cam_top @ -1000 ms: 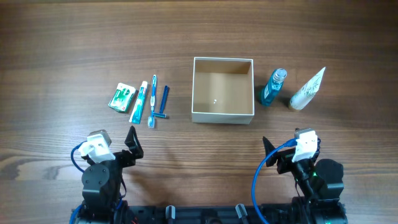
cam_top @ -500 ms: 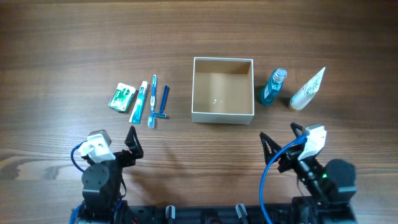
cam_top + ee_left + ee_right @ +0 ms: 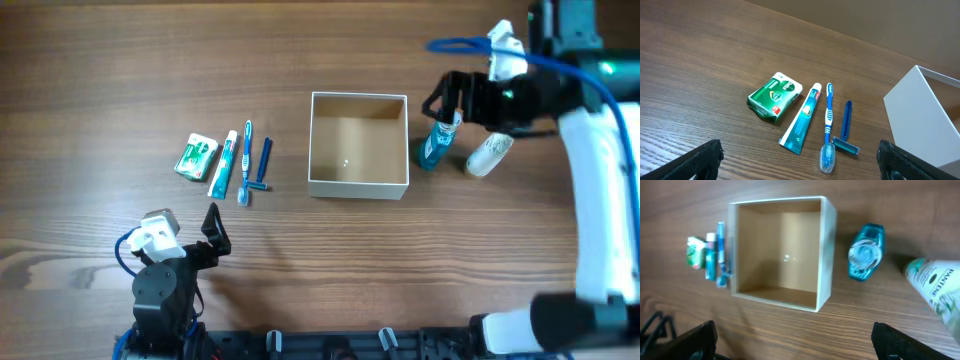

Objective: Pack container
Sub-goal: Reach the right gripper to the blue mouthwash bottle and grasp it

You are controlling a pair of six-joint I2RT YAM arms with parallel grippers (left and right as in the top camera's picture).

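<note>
Overhead, your right gripper [image 3: 441,104] hung above the blue bottle [image 3: 438,145], jaws spread, likely lining up a pick; the empty container [image 3: 358,186] sat on the bench [image 3: 100,60] just beside it. Your left gripper [image 3: 213,232] rested low near the bench edge, jaws spread, apparently idle.

Green box [image 3: 775,96], toothpaste tube [image 3: 802,118], blue toothbrush [image 3: 829,112] and razor [image 3: 846,120] side by side on wooden table [image 3: 700,55]
</note>
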